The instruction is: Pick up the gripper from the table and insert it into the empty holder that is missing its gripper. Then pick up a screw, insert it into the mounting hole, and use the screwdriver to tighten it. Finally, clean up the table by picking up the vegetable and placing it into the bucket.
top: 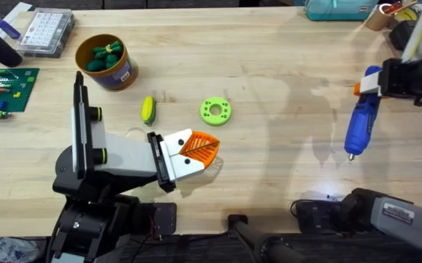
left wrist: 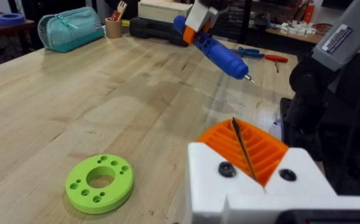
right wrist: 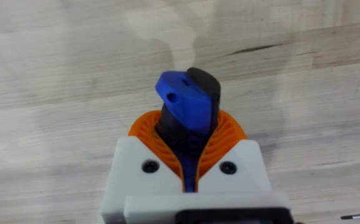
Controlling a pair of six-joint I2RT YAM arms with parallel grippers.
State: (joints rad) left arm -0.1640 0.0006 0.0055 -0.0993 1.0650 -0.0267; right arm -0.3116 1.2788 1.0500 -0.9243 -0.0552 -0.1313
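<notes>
hanging in the right hand (top: pixel 383 79), the screwdriver (top: pixel 360 120)

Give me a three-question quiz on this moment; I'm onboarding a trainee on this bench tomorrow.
1. True or false: the vegetable lies inside the bucket.
2. Which gripper holds the screwdriver? A) left B) right C) neither
3. Fill in: the lime-green ring disc lies between the vegetable and the ____.

Key:
1. False; it lies on the table, beside the bucket.
2. B; the right gripper is closed on it, lifted off the table.
3. screwdriver.
</notes>
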